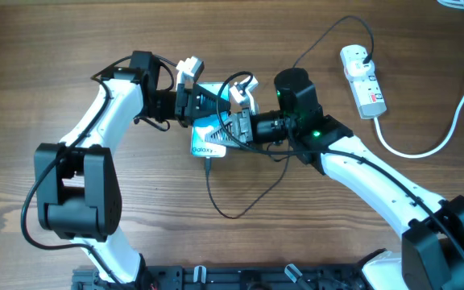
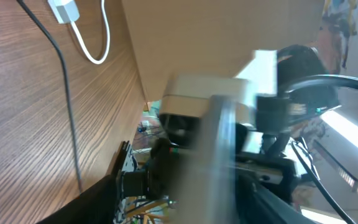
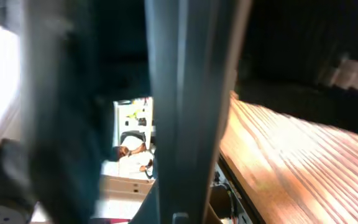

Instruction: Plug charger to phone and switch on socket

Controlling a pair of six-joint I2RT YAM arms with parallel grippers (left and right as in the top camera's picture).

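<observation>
On my left wrist feed the socket (image 2: 63, 10) sits at the top left edge, on the wood. Its white cord (image 2: 96, 61) loops just right of it, and the charger (image 2: 66, 106) runs down below it. Well to its lower right, a grey finger (image 2: 221, 155) is smeared by blur.

Phone (image 1: 209, 137), white strip at end: "Galaxy", faint. Socket (image 1: 363, 80): red markings too small to read.
</observation>
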